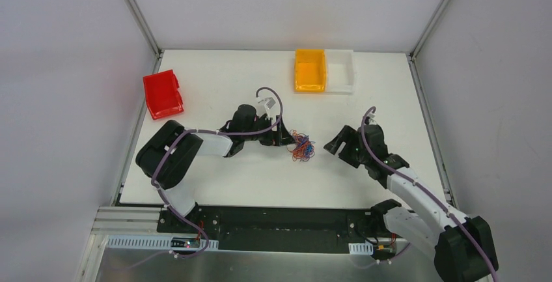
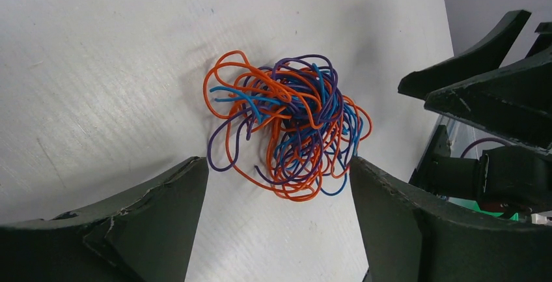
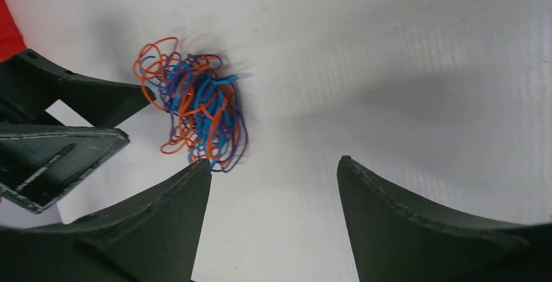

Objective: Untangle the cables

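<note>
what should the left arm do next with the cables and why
Probably ease the left gripper forward and close on the near edge of the cables. Its jaws stand open right at the tangled ball, which lies loose on the table; the right gripper, also open, sits off to one side.

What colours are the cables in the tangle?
The cables are orange, blue and purple; the left wrist view shows them best.

Bright even light (soft shadows, slight blur)
</note>
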